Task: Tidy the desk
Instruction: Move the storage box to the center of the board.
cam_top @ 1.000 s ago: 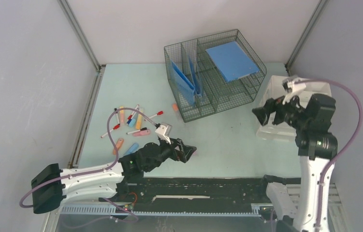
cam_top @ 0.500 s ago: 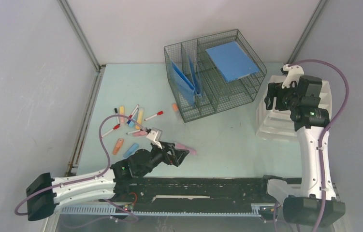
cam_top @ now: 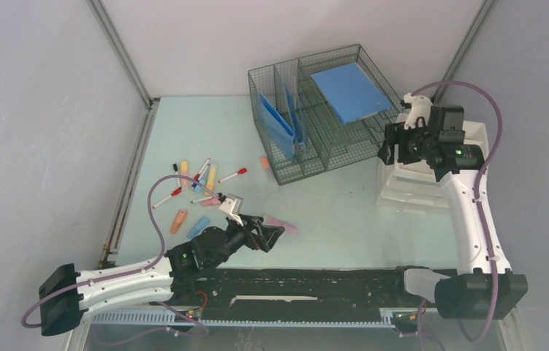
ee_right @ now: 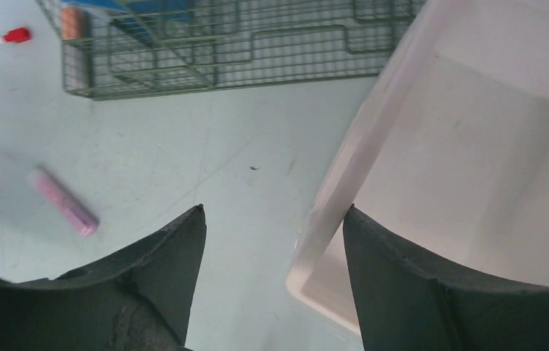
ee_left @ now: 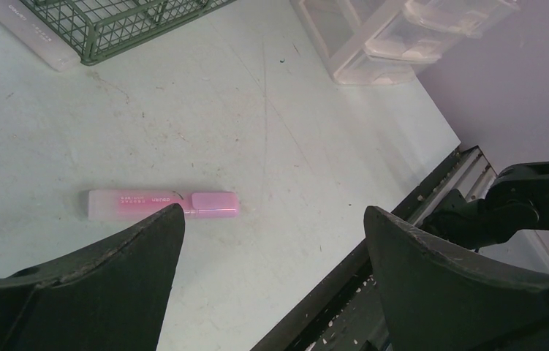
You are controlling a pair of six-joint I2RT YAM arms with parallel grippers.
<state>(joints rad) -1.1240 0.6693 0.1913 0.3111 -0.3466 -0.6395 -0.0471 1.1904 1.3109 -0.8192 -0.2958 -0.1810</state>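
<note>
The desk (cam_top: 330,212) is a pale mint tabletop. A pink highlighter (cam_top: 284,225) lies flat on it, just past the tips of my left gripper (cam_top: 270,235), which is wide open and empty. In the left wrist view the highlighter (ee_left: 161,203) rests beside the left fingertip of that gripper (ee_left: 275,210). My right gripper (cam_top: 387,150) is hooked over the left rim of the clear plastic drawer unit (cam_top: 432,179), pulling it left. In the right wrist view this gripper (ee_right: 273,209) is open, and the drawer's rim (ee_right: 362,139) runs between its fingers, close to the right one.
A wire basket (cam_top: 322,110) with blue folders stands at the back middle. Several pens and highlighters (cam_top: 198,183) lie scattered at the left. A black rail (cam_top: 300,285) runs along the near edge. Grey walls close in both sides.
My right arm swung left, pulling the drawer unit along, and its jaws narrowed slightly. My left arm moved slightly to the left, with the pink highlighter still on the desk.
</note>
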